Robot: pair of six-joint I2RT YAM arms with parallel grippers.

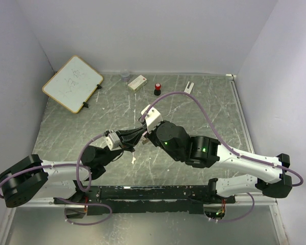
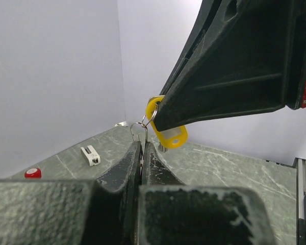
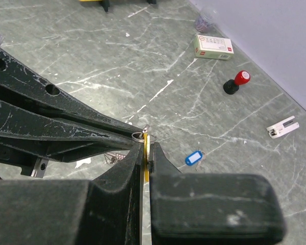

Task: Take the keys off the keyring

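On the green marbled table [image 3: 92,61], just right of my right gripper [image 3: 147,153], the blue-headed key [image 3: 194,158] already lies free. That gripper is clamped on the yellow-headed key [image 2: 171,137]. My left gripper [image 2: 143,148], right against it, pinches the keyring [image 2: 139,123]. The two look linked, so this key remains.

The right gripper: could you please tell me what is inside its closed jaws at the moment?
A yellow key tag is pinched in the right gripper, the keyring linked to its head. The fingers cover part of the tag, so anything behind it is hidden.
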